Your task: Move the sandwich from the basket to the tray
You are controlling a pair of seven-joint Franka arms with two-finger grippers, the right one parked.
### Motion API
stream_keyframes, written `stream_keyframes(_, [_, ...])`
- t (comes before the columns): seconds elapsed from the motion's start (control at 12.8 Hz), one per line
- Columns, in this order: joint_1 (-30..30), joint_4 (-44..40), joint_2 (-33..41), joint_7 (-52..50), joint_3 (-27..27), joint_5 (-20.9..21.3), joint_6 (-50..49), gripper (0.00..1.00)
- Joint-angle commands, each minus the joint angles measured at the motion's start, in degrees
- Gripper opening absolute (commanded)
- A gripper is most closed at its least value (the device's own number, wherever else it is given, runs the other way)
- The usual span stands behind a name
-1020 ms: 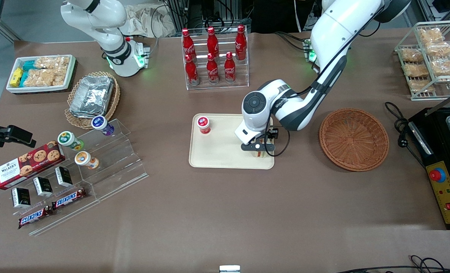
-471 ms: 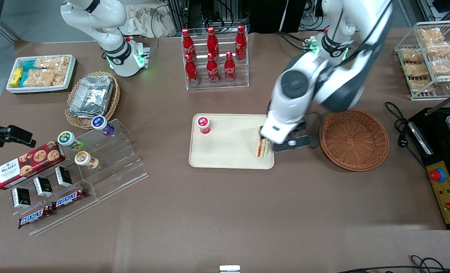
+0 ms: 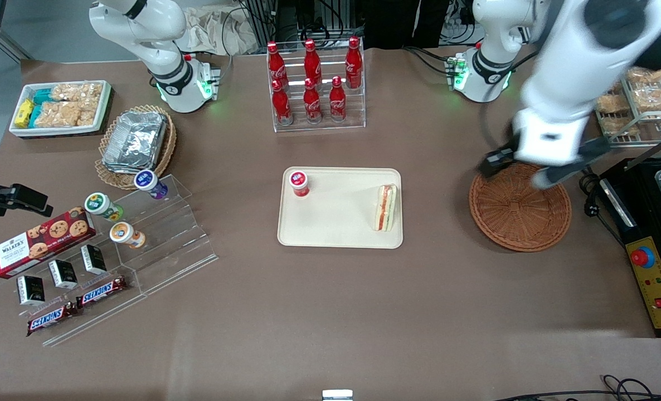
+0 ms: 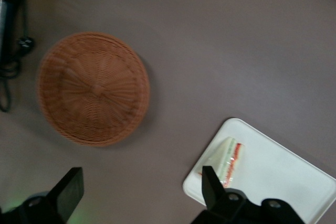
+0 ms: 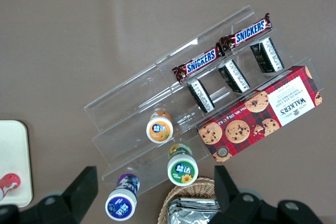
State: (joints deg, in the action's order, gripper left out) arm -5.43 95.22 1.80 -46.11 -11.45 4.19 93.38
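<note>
The sandwich lies on the cream tray, near the tray's edge that faces the working arm's end of the table; nothing holds it. In the left wrist view the sandwich rests by a corner of the tray. The reddish-brown woven basket is empty, as the basket also appears in the wrist view. My left gripper hangs high over the basket's rim farthest from the front camera, open, with nothing between its fingers. In its own view the gripper stands over bare table between basket and tray.
A red-capped cup stands on the tray's corner toward the parked arm. A rack of cola bottles is farther from the camera than the tray. A black appliance and a wire rack of snack bags sit beside the basket.
The gripper let go of the sandwich on the tray, opened, then rose and swung away toward the working arm's end, ending above the basket. The sandwich stays on the tray.
</note>
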Motion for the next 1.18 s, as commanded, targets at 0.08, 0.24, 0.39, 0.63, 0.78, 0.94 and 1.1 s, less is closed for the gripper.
stream_keyframes(0.08, [0.2, 2.8, 5.6, 24.0, 9.8, -1.6, -3.9, 1.00])
stream_keyframes(0.24, [0.2, 3.3, 7.3, 33.0, 16.3, -1.6, -4.2, 1.00])
stream_keyframes(0.39, [1.0, 3.5, 7.4, 37.0, 20.2, -1.6, -3.7, 1.00])
stream_keyframes(0.63, [7.9, 2.4, 6.1, 37.0, 14.1, -2.3, -3.5, 1.00])
stream_keyframes(0.78, [7.3, 1.5, 5.0, 37.0, 13.8, -2.5, -3.6, 1.00])
stream_keyframes(0.94, [7.1, 1.5, 5.0, 36.8, 14.0, -5.7, -3.6, 1.00])
stream_keyframes(1.1, [6.7, 1.5, 5.0, 36.9, 14.1, -6.2, -3.6, 1.00])
